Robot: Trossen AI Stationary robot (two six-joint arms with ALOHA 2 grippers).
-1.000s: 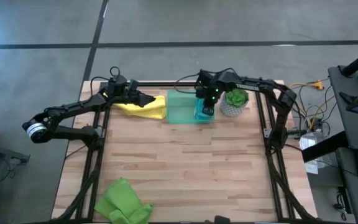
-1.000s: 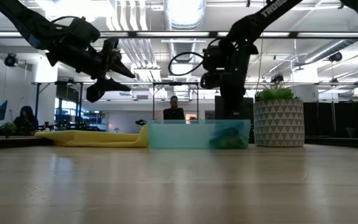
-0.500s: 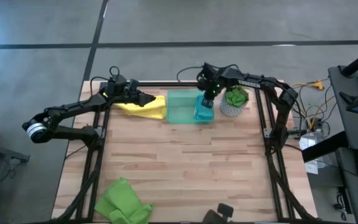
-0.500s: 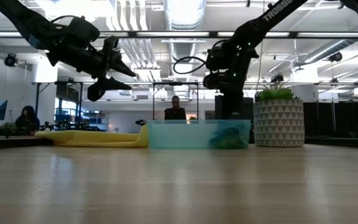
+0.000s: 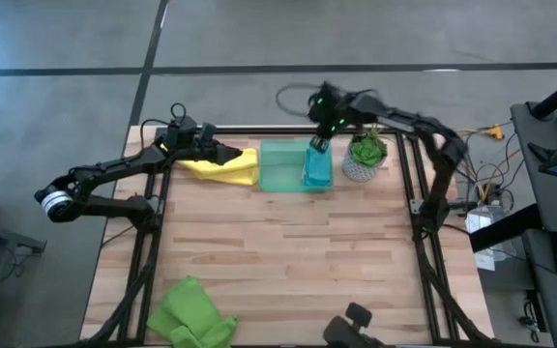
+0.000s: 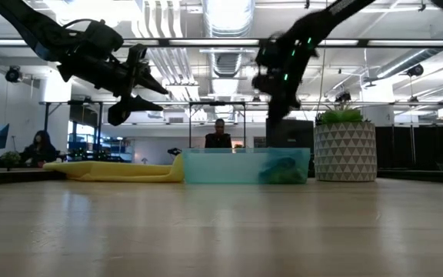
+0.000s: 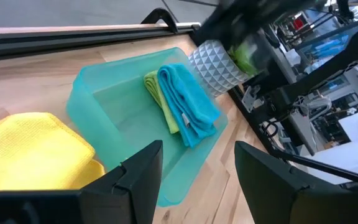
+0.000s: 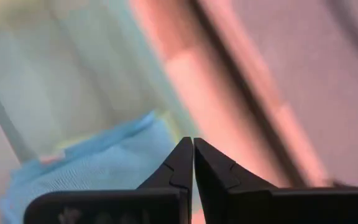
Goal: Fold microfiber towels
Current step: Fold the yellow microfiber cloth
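Wooden worktop point(image 5: 288, 251) | left jaws point(image 5: 228, 155) hanging apart over yellow towel point(image 5: 222, 166), needing a low edge pinch | right jaws point(image 5: 317, 143) pressed together, empty, above tray point(image 5: 280, 166).

Right gripper point(image 5: 319, 145) risen off teal towel point(image 5: 317, 168), swung toward table's far edge

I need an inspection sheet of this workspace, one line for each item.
Surface: wooden table.
Job's things: yellow towel beside green tray; teal towel and a lime towel inside it; lime towel at the near edge.
Clutter: potted plant.
Grippers: left gripper open above the yellow towel; right gripper shut, empty, above the tray.
Cables: bundle beside the table.
Surroundings: people in the room.
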